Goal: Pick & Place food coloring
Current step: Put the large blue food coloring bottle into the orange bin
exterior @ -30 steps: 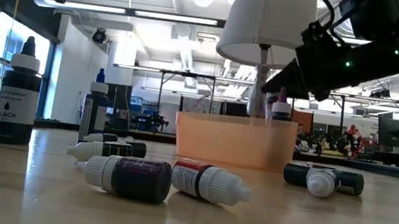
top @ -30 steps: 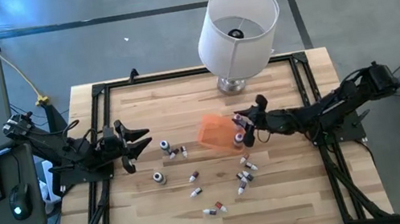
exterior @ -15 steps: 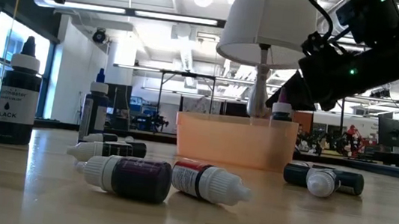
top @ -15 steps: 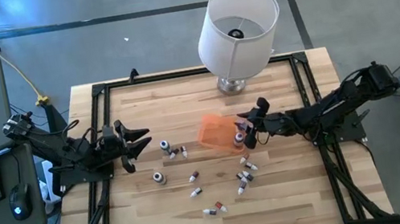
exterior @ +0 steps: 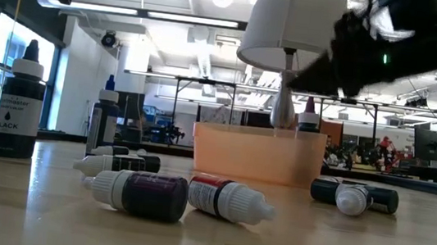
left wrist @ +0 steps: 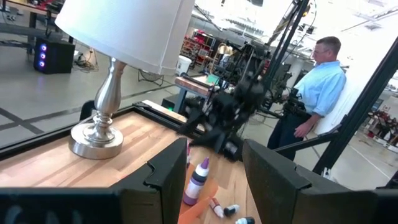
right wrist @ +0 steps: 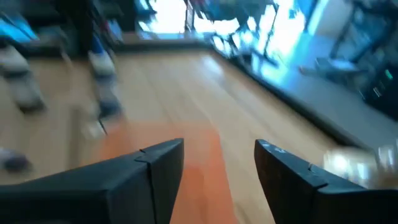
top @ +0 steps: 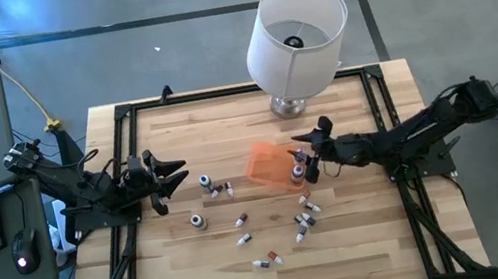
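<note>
Bottles of food coloring lie scattered on the table, between the two grippers. The left gripper hangs with jaws spread, the nearest bottle just beyond its fingertips. The right gripper is above the orange box, jaws spread, nothing between them; two purple-capped bottles are in the box, just below them.
</note>
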Action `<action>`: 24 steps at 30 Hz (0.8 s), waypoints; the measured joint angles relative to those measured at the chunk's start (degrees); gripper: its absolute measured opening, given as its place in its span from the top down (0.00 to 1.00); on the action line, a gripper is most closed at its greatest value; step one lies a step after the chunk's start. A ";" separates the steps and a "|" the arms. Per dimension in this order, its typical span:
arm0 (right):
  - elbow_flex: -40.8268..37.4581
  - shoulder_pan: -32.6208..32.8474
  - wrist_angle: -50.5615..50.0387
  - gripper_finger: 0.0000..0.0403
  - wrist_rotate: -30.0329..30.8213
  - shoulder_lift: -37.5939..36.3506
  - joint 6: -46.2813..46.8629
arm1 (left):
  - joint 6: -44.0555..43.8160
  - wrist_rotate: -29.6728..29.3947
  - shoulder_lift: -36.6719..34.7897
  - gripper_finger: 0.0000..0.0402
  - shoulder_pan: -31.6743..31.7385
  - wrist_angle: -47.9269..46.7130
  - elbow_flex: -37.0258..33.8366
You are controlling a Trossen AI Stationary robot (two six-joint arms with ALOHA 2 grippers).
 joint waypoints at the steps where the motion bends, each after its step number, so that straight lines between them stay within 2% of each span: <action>1: 0.69 0.20 0.06 0.54 -1.20 -1.61 -1.41 | 0.00 0.00 0.00 0.61 -0.01 -0.01 0.00; 6: 6.22 2.56 -3.78 0.55 -9.76 -7.78 -8.51 | 0.00 0.00 -0.02 0.61 -0.01 -0.18 0.00; 10: 12.17 4.33 -10.30 0.55 -13.21 -6.42 -9.12 | 0.00 -0.63 0.51 0.61 0.01 -1.09 0.00; 14: 15.33 5.14 -14.67 0.57 -13.10 -2.22 -9.12 | 0.48 -2.42 2.08 0.61 0.01 -2.24 0.00; 17: 15.90 5.10 -14.83 0.59 -13.04 -0.08 -9.20 | 4.96 -2.74 2.89 0.61 0.01 -2.28 0.01; 21: 15.90 5.08 -14.73 0.61 -12.95 0.63 -9.21 | 11.62 -2.29 4.96 0.61 0.01 -6.87 0.04; 24: 15.90 5.08 -13.83 0.63 -12.89 0.58 -9.21 | 10.04 -3.84 7.15 0.61 0.01 -10.31 -0.04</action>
